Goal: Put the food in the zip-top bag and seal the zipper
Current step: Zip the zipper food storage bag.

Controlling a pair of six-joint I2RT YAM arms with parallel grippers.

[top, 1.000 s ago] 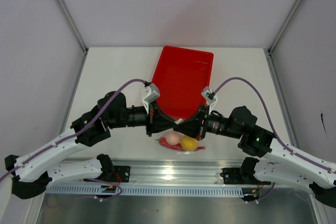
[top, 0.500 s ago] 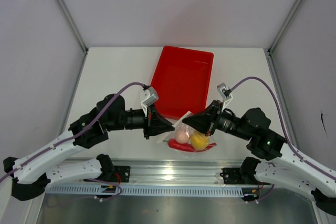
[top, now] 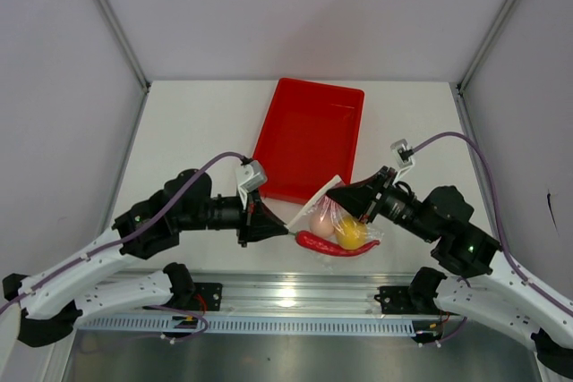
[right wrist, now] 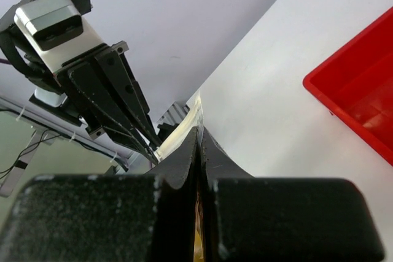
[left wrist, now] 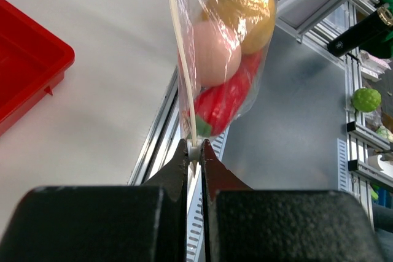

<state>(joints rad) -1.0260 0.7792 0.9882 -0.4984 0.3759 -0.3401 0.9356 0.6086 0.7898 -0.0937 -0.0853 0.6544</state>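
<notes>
My left pincer [top: 288, 233] was pressed together on one end of the zipper [top: 315, 203], the pale strip along the top edge of the zip-top bag [left wrist: 187, 4]; in my left wrist view the two black fingers [left wrist: 175, 170] met on the strip with only its thin white edge between them. My right pincer [top: 329, 192] was clamped on the other end of the same strip, its jaws flat against each other with the plastic squeezed between. The strip ran taut from one pincer to the other, slanting from lower left to upper right in the overhead view. The bag hung off that strip on the side nearest my bases, over the table [top: 197, 131], just in front of the near corner of the red tray [top: 309, 140]. All the food was inside it: the yellow fruit [top: 351, 233] sat closest to my right pincer, the pale pink ball [top: 322, 223] touched it on the left, and the red chili [top: 327, 245] lay along the bottom of the bag beneath both, its green stem pointing toward my left pincer. I could not tell whether the bag rested on the table or hung clear of it, nor whether the zipper was pressed closed along its whole length
</notes>
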